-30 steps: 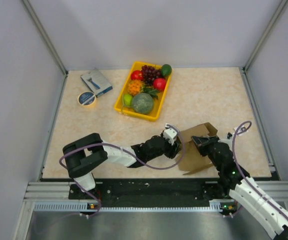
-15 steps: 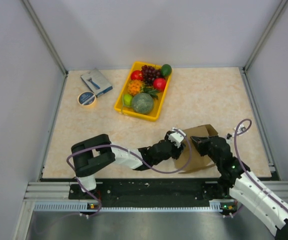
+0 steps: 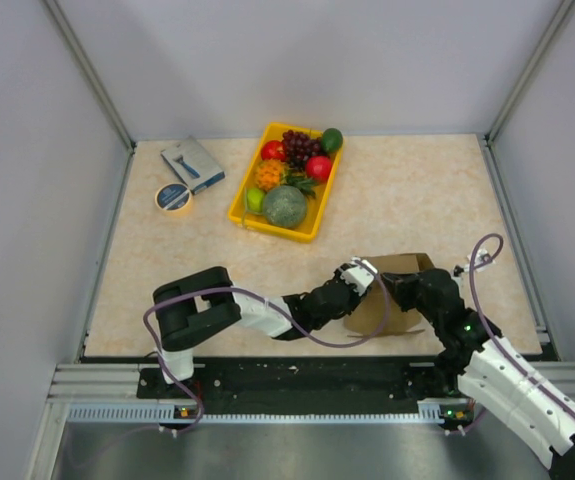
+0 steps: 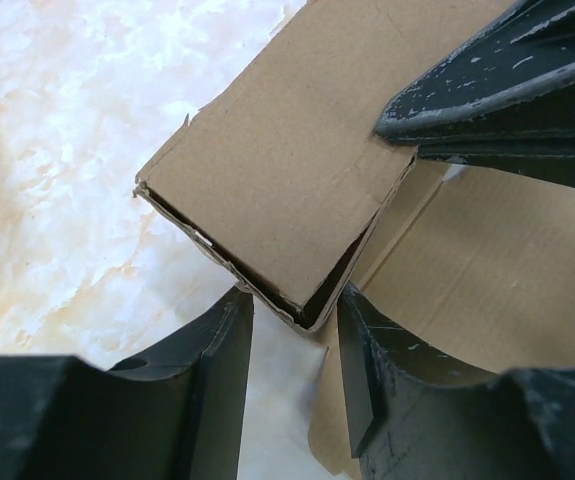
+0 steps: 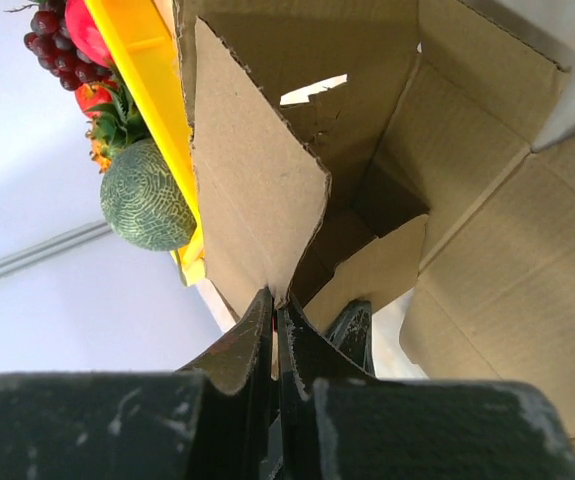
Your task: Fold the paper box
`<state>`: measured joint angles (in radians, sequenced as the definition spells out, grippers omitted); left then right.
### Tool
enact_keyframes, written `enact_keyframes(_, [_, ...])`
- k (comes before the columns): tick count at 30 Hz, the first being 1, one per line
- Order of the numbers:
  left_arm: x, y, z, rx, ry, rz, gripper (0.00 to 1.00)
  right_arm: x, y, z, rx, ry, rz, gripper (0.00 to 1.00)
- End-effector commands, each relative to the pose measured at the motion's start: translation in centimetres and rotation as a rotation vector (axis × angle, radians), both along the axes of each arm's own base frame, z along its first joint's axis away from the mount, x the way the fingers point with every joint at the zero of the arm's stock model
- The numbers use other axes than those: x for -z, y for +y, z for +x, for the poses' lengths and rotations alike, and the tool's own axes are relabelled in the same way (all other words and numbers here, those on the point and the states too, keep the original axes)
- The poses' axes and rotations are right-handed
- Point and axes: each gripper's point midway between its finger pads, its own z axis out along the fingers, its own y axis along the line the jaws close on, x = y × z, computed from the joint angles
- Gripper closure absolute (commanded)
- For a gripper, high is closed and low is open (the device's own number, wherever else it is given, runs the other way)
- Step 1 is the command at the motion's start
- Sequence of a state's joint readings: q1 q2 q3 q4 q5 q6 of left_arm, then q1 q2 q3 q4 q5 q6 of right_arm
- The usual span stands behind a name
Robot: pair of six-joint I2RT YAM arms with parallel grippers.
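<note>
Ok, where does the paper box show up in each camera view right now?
Top external: the paper box is near the front edge, right of centre, between the left gripper and the right gripper.
Left wrist: it fills the upper right, one corner between the open fingers.
Right wrist: it fills centre and right, a flap pinched by the fingers.
Shared landmark: the right gripper, at top right in the left wrist view.

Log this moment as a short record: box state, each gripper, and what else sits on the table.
paper box: partly folded, some walls raised, between the two grippers
left gripper: open, fingers straddling a corner of a folded box wall
right gripper: shut on the edge of a box flap
other items: yellow tray holding fruit, tape roll, blue-grey packet, all farther back, apart from the box
task stage: folding unfinished, flaps open
</note>
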<state>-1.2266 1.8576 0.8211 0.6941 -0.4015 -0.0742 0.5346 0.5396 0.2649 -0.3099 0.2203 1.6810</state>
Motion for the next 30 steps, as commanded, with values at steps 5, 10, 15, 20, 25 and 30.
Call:
enact_keyframes(5, [-0.5,-0.7,0.6,-0.024,-0.046,-0.006,0.46,-2.4,0.8,0.1,-0.025,-0.005,0.017,1.00])
enact_keyframes(10, [-1.8,-1.3,0.9,-0.045,-0.048,-0.040,0.43,-2.2,1.0,0.2,-0.022,0.018,0.030,1.00])
enact_keyframes(15, [-1.6,-1.2,2.1,-0.128,-0.055,-0.018,0.47,-1.7,0.9,-0.1,-0.010,0.036,0.044,1.00])
enact_keyframes(20, [-0.9,-0.8,3.0,-0.207,-0.050,0.012,0.58,-1.0,1.1,-0.4,-0.007,0.066,0.063,1.00])
enact_keyframes(25, [-0.5,-0.3,3.7,-0.265,-0.074,0.039,0.80,-1.1,0.4,-0.2,-0.006,0.037,-0.001,1.00])
enact_keyframes(30, [0.3,0.3,3.7,-0.269,-0.076,0.053,0.92,-0.8,-0.6,-0.1,-0.005,-0.008,-0.074,0.72])
